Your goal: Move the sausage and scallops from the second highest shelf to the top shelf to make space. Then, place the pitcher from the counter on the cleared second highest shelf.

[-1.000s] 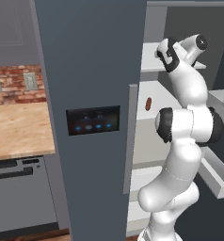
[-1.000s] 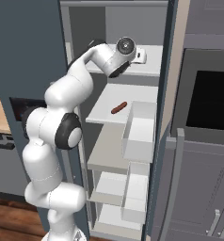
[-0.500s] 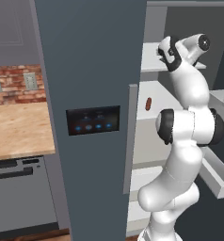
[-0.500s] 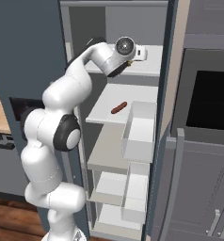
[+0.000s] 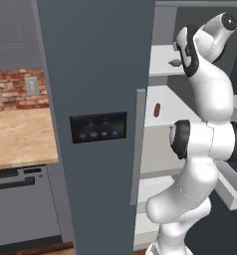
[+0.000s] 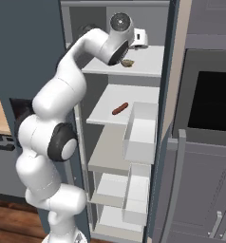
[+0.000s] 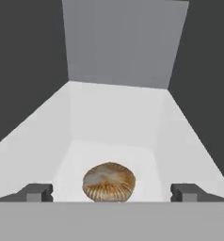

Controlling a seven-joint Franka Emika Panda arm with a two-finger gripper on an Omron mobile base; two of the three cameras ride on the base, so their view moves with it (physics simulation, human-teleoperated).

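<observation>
Your fingers (image 7: 109,193) stand spread wide and grip nothing — in the hand view the two dark tips sit at the left and right of the bottom edge, with the scallops (image 7: 108,181) lying between them, roughly centred and clear of both. You can see the ribbed golden-brown lump resting flat on the top shelf (image 7: 114,122), toward its near edge, with bare pale board running away to the far grey back wall of the fridge.

From the right base view, your hand (image 6: 139,38) is reached in at the level of the top shelf (image 6: 148,59), and the scallops (image 6: 127,63) show as a small tan lump on that board just below the wrist. One board down, the sausage (image 6: 119,108) lies alone on the second highest shelf (image 6: 105,114), a red-brown link set at a slant, well apart from your fingers.

The left base view gives you the same layout — the scallops (image 5: 175,62) up on the top board beside the arm, the sausage (image 5: 157,109) on the board below. Far off to the left is the wooden countertop (image 5: 21,139) in front of the brick wall (image 5: 13,87).
</observation>
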